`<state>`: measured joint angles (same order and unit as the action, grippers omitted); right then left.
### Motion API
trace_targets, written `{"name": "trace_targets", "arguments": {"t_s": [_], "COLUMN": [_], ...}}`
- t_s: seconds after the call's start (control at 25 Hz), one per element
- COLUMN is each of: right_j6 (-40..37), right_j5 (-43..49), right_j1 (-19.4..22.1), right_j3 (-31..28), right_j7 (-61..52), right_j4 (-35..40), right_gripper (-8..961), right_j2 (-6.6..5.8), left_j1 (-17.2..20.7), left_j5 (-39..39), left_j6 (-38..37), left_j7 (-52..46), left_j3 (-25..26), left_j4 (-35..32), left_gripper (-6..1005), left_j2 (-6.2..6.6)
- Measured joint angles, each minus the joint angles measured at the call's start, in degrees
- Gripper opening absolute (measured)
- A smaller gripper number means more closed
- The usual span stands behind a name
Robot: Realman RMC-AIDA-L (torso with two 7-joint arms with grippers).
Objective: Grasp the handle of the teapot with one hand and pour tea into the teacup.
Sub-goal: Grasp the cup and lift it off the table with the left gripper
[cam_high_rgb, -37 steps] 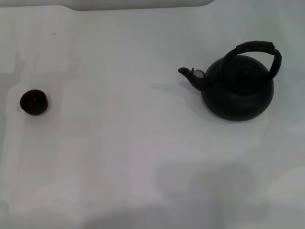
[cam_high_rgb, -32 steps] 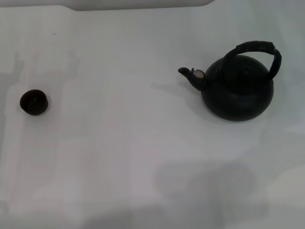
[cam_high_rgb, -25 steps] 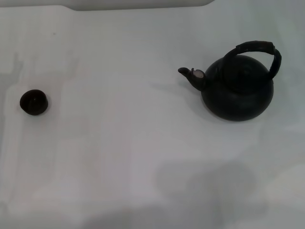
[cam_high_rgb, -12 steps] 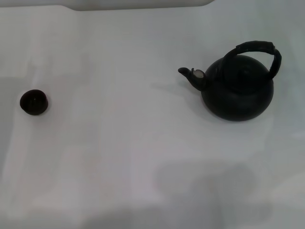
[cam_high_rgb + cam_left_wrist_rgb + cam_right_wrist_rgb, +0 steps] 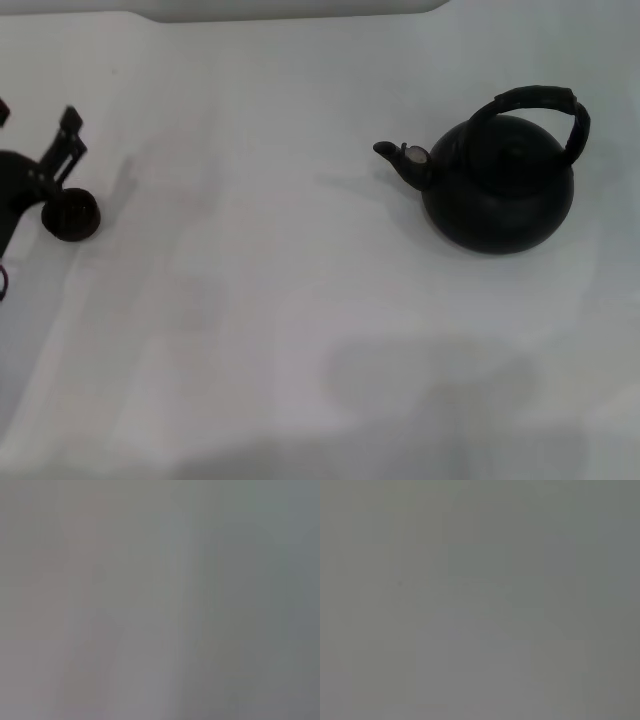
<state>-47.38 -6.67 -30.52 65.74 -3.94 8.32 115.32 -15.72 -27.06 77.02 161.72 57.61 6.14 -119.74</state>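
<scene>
Head view: the left hand (image 5: 35,180) sits at the tabletop's (image 5: 260,330) left edge, not touching the teacup (image 5: 70,216); its grip is open. The teapot (image 5: 498,185) stands near the right edge, handle (image 5: 540,105) ungrasped, nothing poured yet.

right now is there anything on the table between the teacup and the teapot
No. In the head view the stretch of white table between the teacup and the teapot is bare; its spout points toward the cup.
</scene>
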Motion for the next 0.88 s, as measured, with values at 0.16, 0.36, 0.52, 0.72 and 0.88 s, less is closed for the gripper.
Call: {"name": "trace_targets", "arguments": {"t_s": [0.16,0.36,0.52,0.72,0.88], "right_j6": [-0.43,-0.48,-0.50,-0.53,-0.53], "right_j5": [0.03,0.07,0.08,0.09,0.17], "right_j1": [0.70,0.96,0.67,0.57,0.70], "right_j3": [-0.02,0.22,0.32,0.61,3.96], "right_j7": [-0.01,-0.01,0.09,0.02,-0.02], "right_j4": [0.09,0.12,0.12,0.32,0.54], "right_gripper": [711,711,709,707,707], "right_j2": [-0.02,-0.09,-0.10,-0.10,-0.10], "left_j1": [1.32,2.86,3.94,4.94,5.21], "left_j5": [0.46,0.38,0.49,0.52,0.48], "left_j6": [-1.22,-1.79,-1.94,-2.00,-2.78], "left_j7": [0.00,0.00,0.00,0.00,0.00], "left_j3": [-2.13,-2.91,-2.97,-3.07,-3.66], "left_j4": [0.24,0.94,0.98,0.98,0.99], "left_gripper": [868,871,870,870,870], "left_j2": [-0.11,-0.14,-0.21,-0.23,-0.24]}}
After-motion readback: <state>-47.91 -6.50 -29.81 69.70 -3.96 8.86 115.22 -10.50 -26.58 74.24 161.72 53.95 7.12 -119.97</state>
